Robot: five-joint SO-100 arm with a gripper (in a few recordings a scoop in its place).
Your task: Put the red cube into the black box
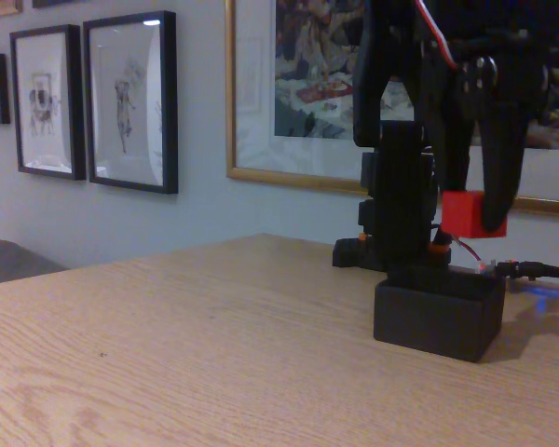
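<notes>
Oak-coloured table (168,345) fills the foreground of the fixed view, bare up to the black box (438,317) on the right. Just above the box hangs the red cube (470,212), clear of the rim, pinched between the dark fingers of the gripper (477,200), which are closed onto its sides. The cube seems to sit over the box's right half rather than its middle. My worry is that, let go from here, it could clip the right-hand wall and tip out onto the table, or bounce, since it hangs a little high. Behind stand the arm's base (396,196) and framed pictures (130,98) on the wall.
</notes>
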